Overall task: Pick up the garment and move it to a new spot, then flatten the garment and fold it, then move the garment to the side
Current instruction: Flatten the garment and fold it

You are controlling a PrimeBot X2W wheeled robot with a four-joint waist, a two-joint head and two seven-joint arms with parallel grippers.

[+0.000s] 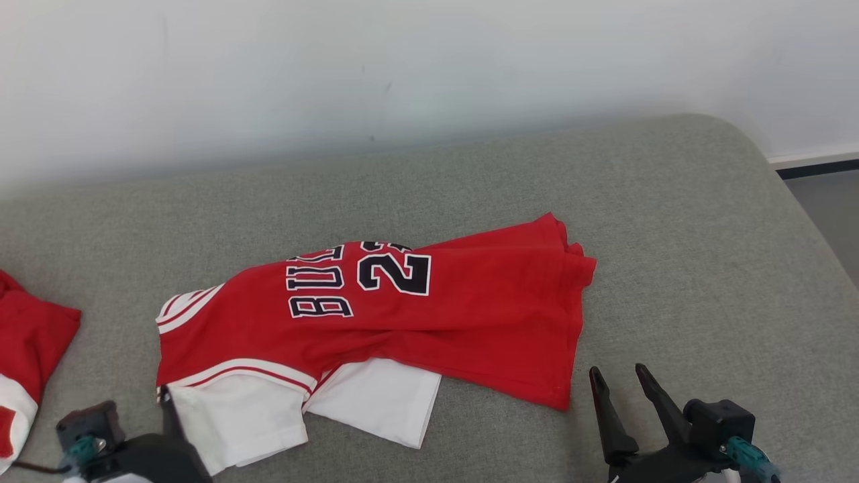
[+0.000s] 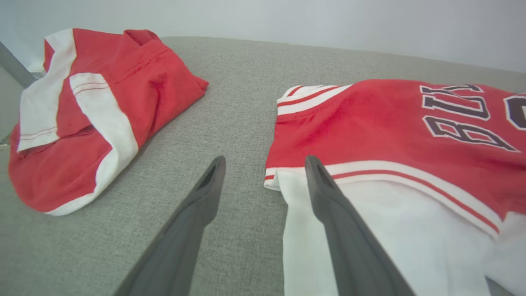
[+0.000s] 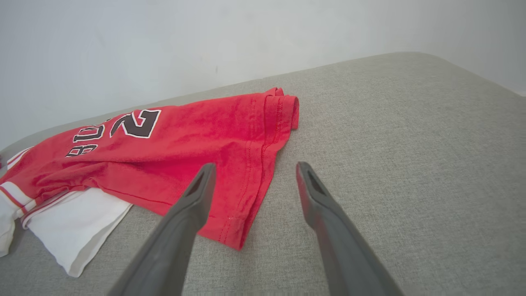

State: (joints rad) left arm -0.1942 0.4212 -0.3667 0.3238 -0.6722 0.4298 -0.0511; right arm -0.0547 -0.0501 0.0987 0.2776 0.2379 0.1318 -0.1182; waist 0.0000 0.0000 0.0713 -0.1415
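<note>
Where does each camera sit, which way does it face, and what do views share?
Head view: on the head, looking forward and down at the red jersey on the grey cushion; left jaws lower left, right jaws lower right, both open.
Left wrist view: low over the cushion, along its own fingers toward the jersey's sleeve end and a second garment.
Right wrist view: low, along its own fingers toward the jersey's hem.
Shared: all three show the jersey's dark lettering.
</note>
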